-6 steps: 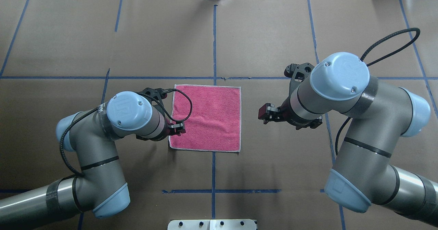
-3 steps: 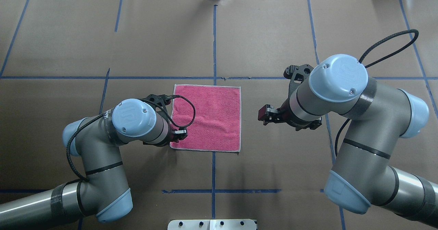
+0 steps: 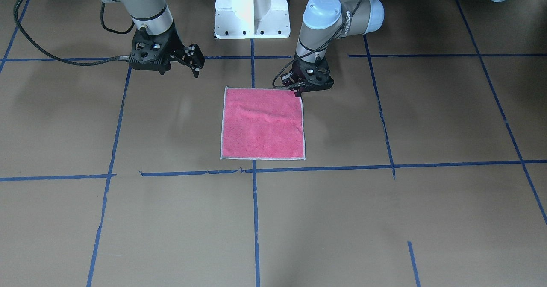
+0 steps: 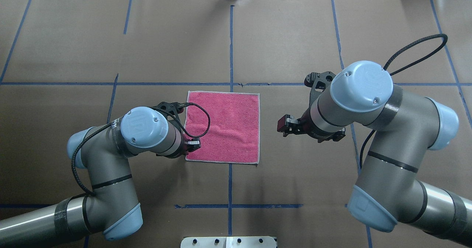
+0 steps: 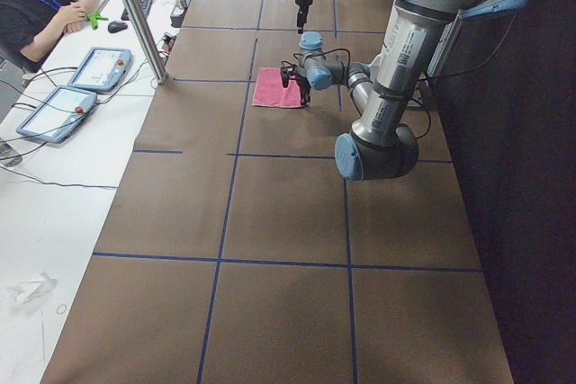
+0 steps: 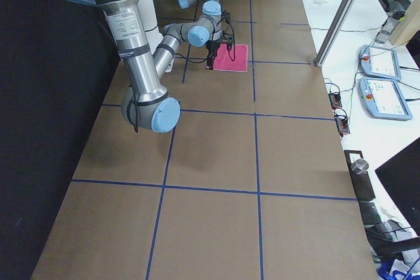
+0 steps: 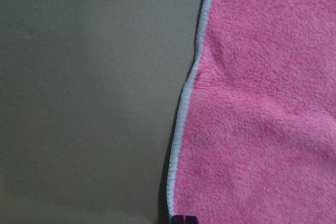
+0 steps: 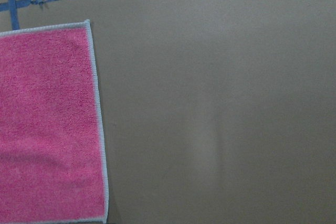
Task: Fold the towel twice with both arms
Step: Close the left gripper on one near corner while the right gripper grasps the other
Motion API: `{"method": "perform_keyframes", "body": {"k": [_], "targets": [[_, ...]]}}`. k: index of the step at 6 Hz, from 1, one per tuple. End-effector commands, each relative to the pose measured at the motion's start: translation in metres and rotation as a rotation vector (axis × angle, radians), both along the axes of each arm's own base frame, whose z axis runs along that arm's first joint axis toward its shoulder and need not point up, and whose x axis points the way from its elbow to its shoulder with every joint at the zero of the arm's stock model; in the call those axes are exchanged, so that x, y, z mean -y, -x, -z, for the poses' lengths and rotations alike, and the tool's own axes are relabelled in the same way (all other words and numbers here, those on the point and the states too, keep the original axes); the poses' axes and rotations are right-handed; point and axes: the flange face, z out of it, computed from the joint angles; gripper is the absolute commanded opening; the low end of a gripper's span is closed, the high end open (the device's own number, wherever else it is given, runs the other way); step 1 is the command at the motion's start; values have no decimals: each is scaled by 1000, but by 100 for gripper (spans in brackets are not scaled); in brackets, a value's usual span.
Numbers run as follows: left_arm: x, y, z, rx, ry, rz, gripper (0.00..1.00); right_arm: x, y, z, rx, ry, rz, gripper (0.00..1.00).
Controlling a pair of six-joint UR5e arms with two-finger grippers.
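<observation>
Front camera: the towel lies flat and unfolded, pink face up, mid-table, just on the robot's side of a blue tape line. The left gripper is down at the towel corner nearest the robot on its own side, tips drawn together on the hem. I read that as a pinch, set there to lift that edge for the first fold. The right gripper hangs over bare table, well apart from the towel, jaws spread and holding nothing. Overhead: same layout, with the left gripper over the near left corner and the right gripper off the towel's right edge. Side cameras: fingers too small to judge; the towel sits between the arms. Left wrist camera: the pale hem runs up the frame with a slight kink, and the fingertips are pressed close together on it. Right wrist camera: the towel's right edge, corner to corner, no fingers showing. My read: first fold not begun. The right gripper needs its corner first, or a one-sided lift skews the cloth.
</observation>
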Motion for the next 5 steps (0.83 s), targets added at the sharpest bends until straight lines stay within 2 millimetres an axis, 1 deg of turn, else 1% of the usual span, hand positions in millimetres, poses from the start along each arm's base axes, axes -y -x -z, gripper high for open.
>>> {"method": "perform_keyframes", "body": {"k": [1, 2, 3, 4, 5], "targets": [[-1, 1, 1, -2, 0, -1, 0, -23, 34, 7, -21, 21, -84, 100], [-1, 2, 2, -5, -2, -1, 0, -33, 63, 12, -28, 88, -173, 99], [-1, 2, 2, -5, -2, -1, 0, -43, 90, 16, -41, 113, -237, 93], [-1, 3, 3, -6, -2, -1, 0, -43, 116, 15, -50, 175, -286, 81], [-1, 3, 3, -7, -3, 0, 0, -44, 148, -1, -6, 205, -312, 74]]}}
